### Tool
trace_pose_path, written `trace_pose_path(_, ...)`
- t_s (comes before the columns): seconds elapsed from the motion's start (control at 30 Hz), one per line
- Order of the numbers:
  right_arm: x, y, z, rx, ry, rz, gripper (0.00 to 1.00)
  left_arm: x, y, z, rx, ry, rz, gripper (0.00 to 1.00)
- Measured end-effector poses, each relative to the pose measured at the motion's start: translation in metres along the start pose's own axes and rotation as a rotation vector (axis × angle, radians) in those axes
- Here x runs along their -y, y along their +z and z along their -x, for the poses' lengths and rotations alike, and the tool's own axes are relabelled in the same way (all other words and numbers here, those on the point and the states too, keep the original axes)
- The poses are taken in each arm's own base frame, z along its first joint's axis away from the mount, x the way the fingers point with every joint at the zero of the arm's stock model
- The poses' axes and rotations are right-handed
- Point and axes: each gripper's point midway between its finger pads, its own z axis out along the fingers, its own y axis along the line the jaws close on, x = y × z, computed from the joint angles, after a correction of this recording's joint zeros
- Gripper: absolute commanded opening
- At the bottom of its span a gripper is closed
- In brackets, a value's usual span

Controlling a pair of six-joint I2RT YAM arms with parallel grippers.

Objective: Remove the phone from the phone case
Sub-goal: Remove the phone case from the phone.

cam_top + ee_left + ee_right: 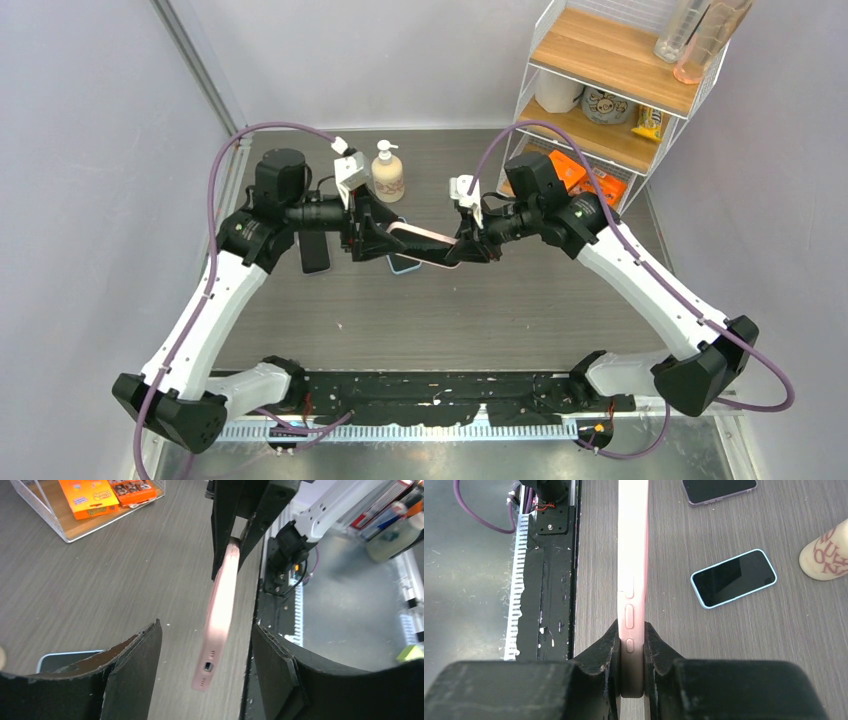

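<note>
Right gripper (631,630) is clamped on one short end of the pink phone case (633,555), pads pressing its two broad faces just past the lowest side button. The case is held edge-up in the air and runs straight out ahead of these fingers toward the left gripper (206,630). Left gripper stands wide: the far end of the case, the one with the port and speaker holes, hangs between its fingers (135,660) with a gap on each side, touching neither. Both wrist views show the case edge-on, so I cannot tell whether the phone sits inside. Judgement: step in hand is re-gripping for the peel. To do it well, the left fingers should close on a case corner or lip only, not across both faces, since squeezing flat would pin case and phone together. The right should hold firm while the left bends the rim away. Case looks soft, matte and rubbery, with rounded corners and moulded buttons, likely to flex and slip under thin contact. Pads are black, rough-cut foam. Below the right fingers on the wood-grain table (724,655) lie a blue-rimmed phone (734,578) and a dark phone (719,490), both glossy, with a cream soap bottle (826,555) further to the side.
</note>
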Motion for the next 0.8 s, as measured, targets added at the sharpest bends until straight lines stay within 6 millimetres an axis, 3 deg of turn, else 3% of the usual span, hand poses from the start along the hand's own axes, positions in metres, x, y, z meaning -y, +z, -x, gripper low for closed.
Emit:
trace_pose_path(0.3, -0.002, -0.004, 0.002, 0.006, -0.01, -0.01, 0.05, 0.001, 0.01, 0.004, 0.048, -0.154, -0.098, 0.59)
trace_pose_path(0.47, -0.002, -0.003, -0.001, 0.0, -0.005, -0.01, 0.05, 0.004, 0.012, 0.01, 0.075, -0.181, -0.127, 0.47)
trace_pose_path(0.63, -0.002, -0.002, -0.005, -0.007, 0.002, -0.01, 0.05, 0.005, 0.014, 0.012, 0.088, -0.208, -0.146, 0.28)
trace_pose_path(0.73, -0.002, -0.001, -0.006, -0.009, 0.005, -0.01, 0.05, 0.005, 0.015, 0.012, 0.091, -0.225, -0.157, 0.04)
trace_pose_path(0.8, -0.003, -0.001, -0.007, -0.011, 0.014, -0.007, 0.05, 0.006, 0.016, 0.012, 0.094, -0.224, -0.175, 0.0)
